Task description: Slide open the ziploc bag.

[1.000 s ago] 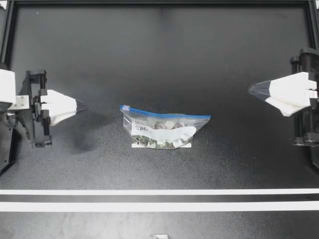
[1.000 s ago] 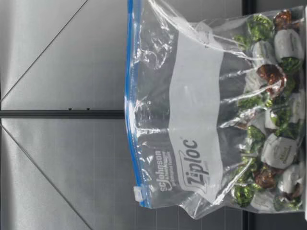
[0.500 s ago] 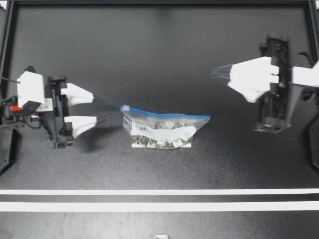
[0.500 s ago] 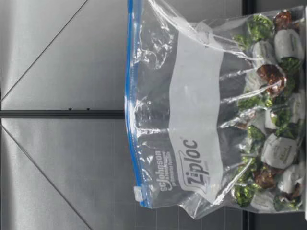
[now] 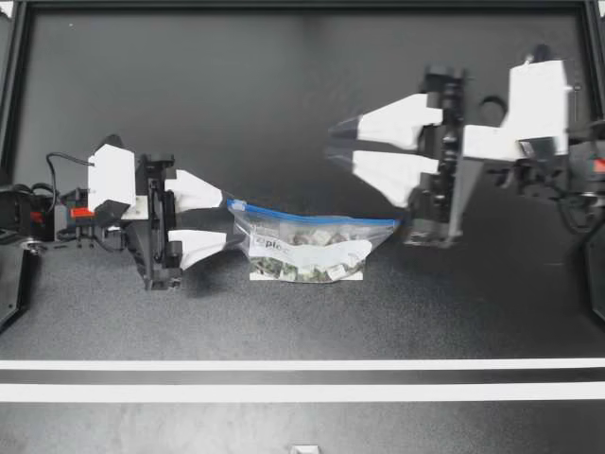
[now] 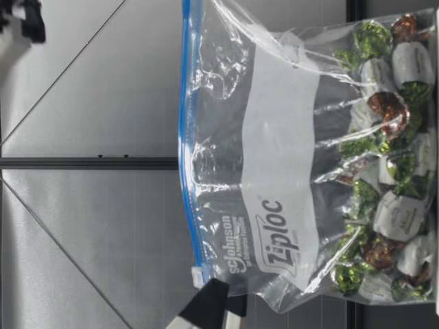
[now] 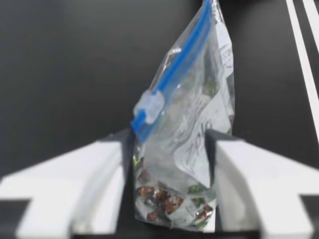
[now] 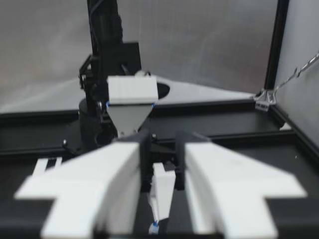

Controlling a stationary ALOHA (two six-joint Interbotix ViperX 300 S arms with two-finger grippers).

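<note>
A clear ziploc bag [image 5: 312, 244] of wrapped sweets stands on the black table, its blue zip strip [image 5: 321, 217] on top. The white slider [image 5: 236, 204] sits at the end toward my left arm. My left gripper [image 5: 227, 222] is open, with that end of the bag between its fingertips. In the left wrist view the slider [image 7: 148, 107] rises just above the open left gripper [image 7: 169, 137]. In the low view one dark left fingertip [image 6: 208, 305] shows beside the slider [image 6: 197, 277]. My right gripper [image 5: 340, 145] is open, raised beyond the bag, holding nothing.
Two white tape lines [image 5: 302, 378] run across the table in front of the bag. A black frame [image 5: 302, 6] edges the table. In the right wrist view my left arm [image 8: 130, 97] stands straight ahead of the open right gripper [image 8: 162, 142].
Both arms have come in from the table's sides toward the bag and both grippers have opened. The left fingertips now flank the slider end. The bag has not moved.
</note>
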